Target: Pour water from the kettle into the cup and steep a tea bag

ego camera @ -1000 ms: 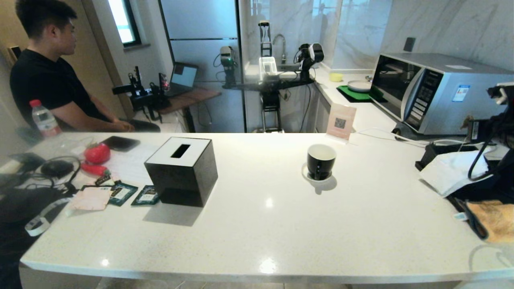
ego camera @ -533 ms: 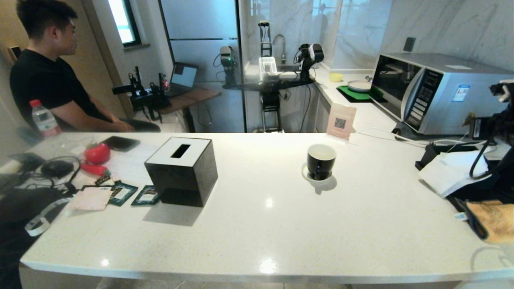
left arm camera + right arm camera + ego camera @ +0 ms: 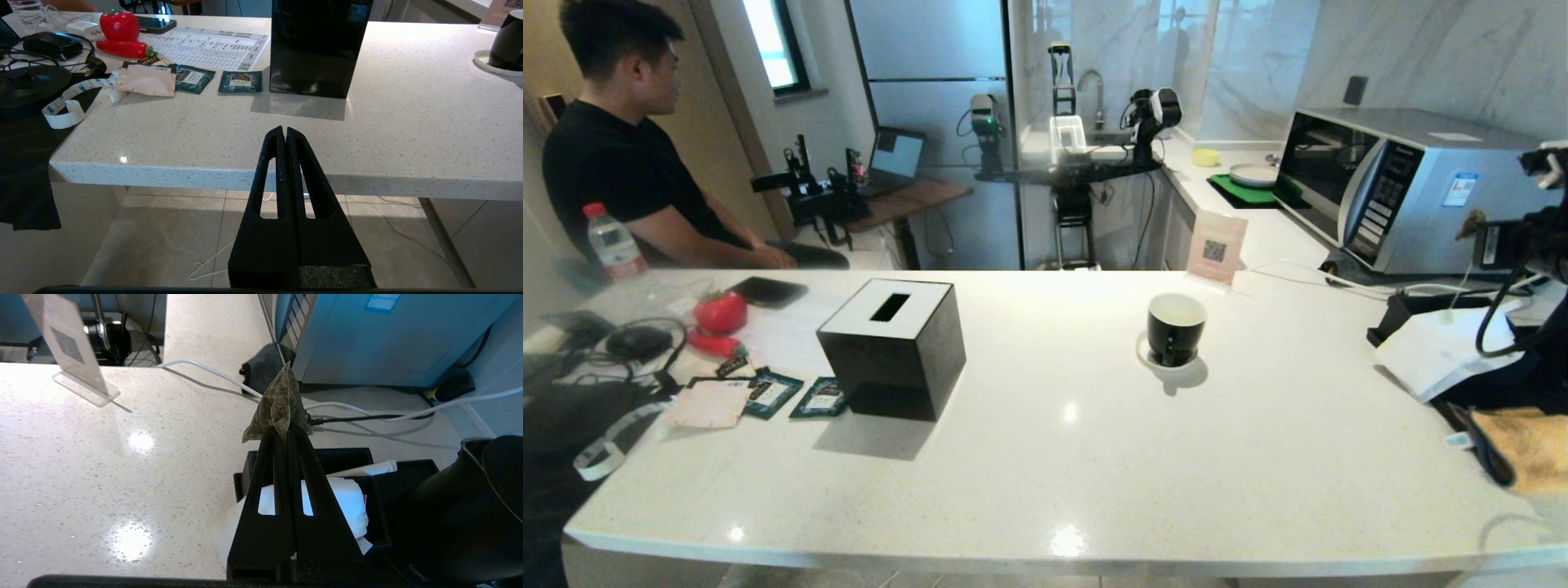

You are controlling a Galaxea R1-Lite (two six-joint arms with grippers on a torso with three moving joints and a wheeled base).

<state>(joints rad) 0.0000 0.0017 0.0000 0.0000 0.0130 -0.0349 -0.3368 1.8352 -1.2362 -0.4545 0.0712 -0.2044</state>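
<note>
Right gripper (image 3: 284,430), jaws clamped on the tea bag (image 3: 278,404) at the counter's far right edge above the tissue tray (image 3: 310,457), must travel toward 9 o'clock to the cup (image 3: 1175,327), being the nearer arm; left gripper (image 3: 284,132) is parked, closed, empty.

White counter (image 3: 1094,457), marble wall (image 3: 1421,57)

A white speckled stone counter (image 3: 1094,457) carries everything. Near its middle a white saucer (image 3: 1156,358) holds a black cup (image 3: 1175,327). Left of that stands a black tissue box (image 3: 892,347), with two green sachets (image 3: 796,396) and a pink packet (image 3: 709,403) flat beside it. A small sign stand (image 3: 1216,247) sits behind the cup. A black tray (image 3: 376,506) of white tissue lies at the right end.
</note>
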